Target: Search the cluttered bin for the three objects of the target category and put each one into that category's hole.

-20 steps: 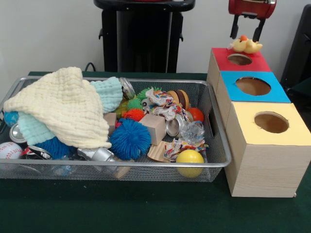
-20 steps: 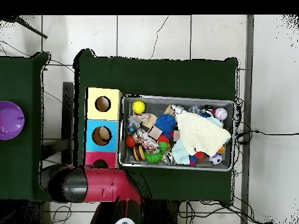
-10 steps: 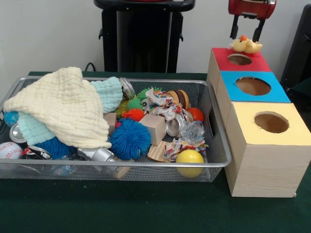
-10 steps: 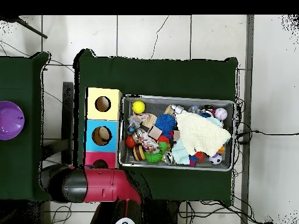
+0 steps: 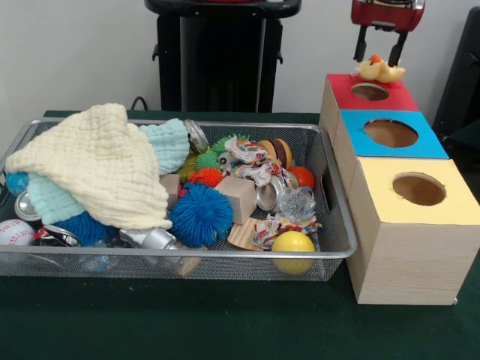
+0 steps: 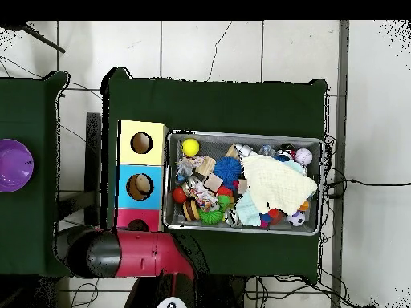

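Our jaws stand spread and empty, the gripper (image 5: 380,45) hanging just above the rubber duck (image 5: 379,70), which sits on the red top at the far rim of the red hole (image 5: 370,91), not yet through it. From there we take things by size. Far off to the side of the jaws and lower lies the wire bin (image 5: 339,251), heaped with clutter; its biggest piece, the cream cloth (image 5: 101,165), covers the end farthest from the jaws and likely hides more than we can see. Directly under the jaws runs the row of wooden boxes (image 5: 405,255), red top nearest below them, then the blue top (image 5: 390,133), then the yellow top (image 5: 418,189) farthest toward the camera. In the bin, the blue spiky ball (image 5: 200,214) and the yellow ball (image 5: 293,246) lie on the side closer to the jaws. The duck looks released but perched, so we judge the step unfinished: to do it well we should lower around it, close gently, shift it over the middle of the hole and let go only when it hangs clear of the rim, or nudge it forward off the edge.
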Robot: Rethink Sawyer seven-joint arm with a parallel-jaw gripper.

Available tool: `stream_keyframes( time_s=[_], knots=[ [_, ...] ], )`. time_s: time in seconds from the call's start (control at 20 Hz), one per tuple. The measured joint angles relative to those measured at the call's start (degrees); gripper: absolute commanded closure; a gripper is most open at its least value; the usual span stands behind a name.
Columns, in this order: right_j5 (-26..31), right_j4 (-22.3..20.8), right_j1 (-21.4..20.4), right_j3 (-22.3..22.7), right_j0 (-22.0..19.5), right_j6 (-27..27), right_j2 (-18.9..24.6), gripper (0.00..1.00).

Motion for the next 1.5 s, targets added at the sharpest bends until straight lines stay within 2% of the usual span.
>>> stream_keyframes(
  time_s=[1.5],
  knots=[
    [-2.54,0.01,0.41,0.15,0.00,0.00,0.00,0.00]
  ],
)
